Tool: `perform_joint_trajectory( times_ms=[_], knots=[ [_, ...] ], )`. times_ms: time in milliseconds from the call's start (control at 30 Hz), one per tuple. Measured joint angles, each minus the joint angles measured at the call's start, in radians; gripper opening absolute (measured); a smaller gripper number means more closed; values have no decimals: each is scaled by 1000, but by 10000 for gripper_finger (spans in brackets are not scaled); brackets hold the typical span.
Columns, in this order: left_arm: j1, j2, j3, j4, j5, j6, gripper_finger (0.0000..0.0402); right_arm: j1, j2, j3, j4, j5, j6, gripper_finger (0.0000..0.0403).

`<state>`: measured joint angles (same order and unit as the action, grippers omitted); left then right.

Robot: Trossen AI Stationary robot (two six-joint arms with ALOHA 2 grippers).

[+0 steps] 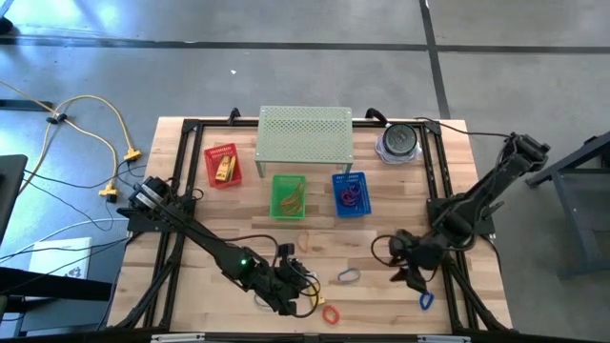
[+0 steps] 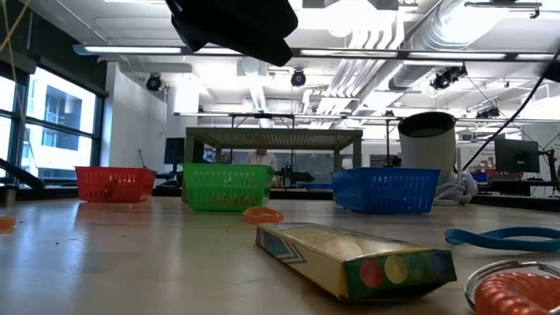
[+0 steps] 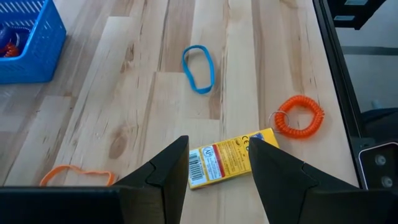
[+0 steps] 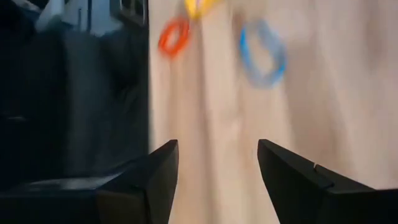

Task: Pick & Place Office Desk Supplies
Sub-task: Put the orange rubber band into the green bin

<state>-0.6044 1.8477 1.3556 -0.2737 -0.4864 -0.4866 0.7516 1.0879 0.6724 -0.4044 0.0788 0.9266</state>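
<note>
Two tools are shown. Where is the left one? (Student)

Left tool (image 1: 291, 281): near the table's (image 1: 191, 238) front edge, centre, hovering over a yellow packet (image 3: 230, 163). Fingers spread, holding nothing. The packet lies flat on the wood beneath the gap between them. (Tutor)

What lies around the packet? (Student)

An orange coil (image 3: 318, 117) just beside one end. A blue loop (image 3: 200, 90) is farther out, toward the blue basket (image 3: 31, 56). A thin orange loop (image 3: 74, 169) lies apart on the other side. None of them touch. (Tutor)

And the right tool? (Student)

Right tool (image 1: 412, 272): over bare wood, front right. It is released, with nothing between its fingers. A second blue loop (image 1: 426, 300) lies near it, closer to the front edge. (Tutor)

Are any supplies already sorted? (Student)

The red basket (image 1: 222, 165) holds a yellow packet. The green basket (image 1: 289, 195) holds orange-yellow pieces too small to tell. The blue basket holds red and purple loops. Green and blue stand in front of the pale green shelf (image 1: 305, 135), red beside its left end. (Tutor)
</note>
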Motion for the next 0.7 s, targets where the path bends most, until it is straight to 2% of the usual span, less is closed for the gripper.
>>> perform_joint_trajectory(
  times_ms=[100,167,500,600,700],
  knots=[
    [0,0,0,0,0,0,160,15,29,0,52,170,-175,208],
    [0,0,0,-2,0,0,160,21,63,0,82,207,-285,208],
    [-2,0,0,-15,-1,0,160,-13,311,0,361,196,-577,208],
    [-3,0,0,-15,-1,0,160,-37,345,-1,470,166,-620,208],
    [-3,0,0,-15,-1,0,160,-61,352,0,506,137,-643,208]
  ],
)
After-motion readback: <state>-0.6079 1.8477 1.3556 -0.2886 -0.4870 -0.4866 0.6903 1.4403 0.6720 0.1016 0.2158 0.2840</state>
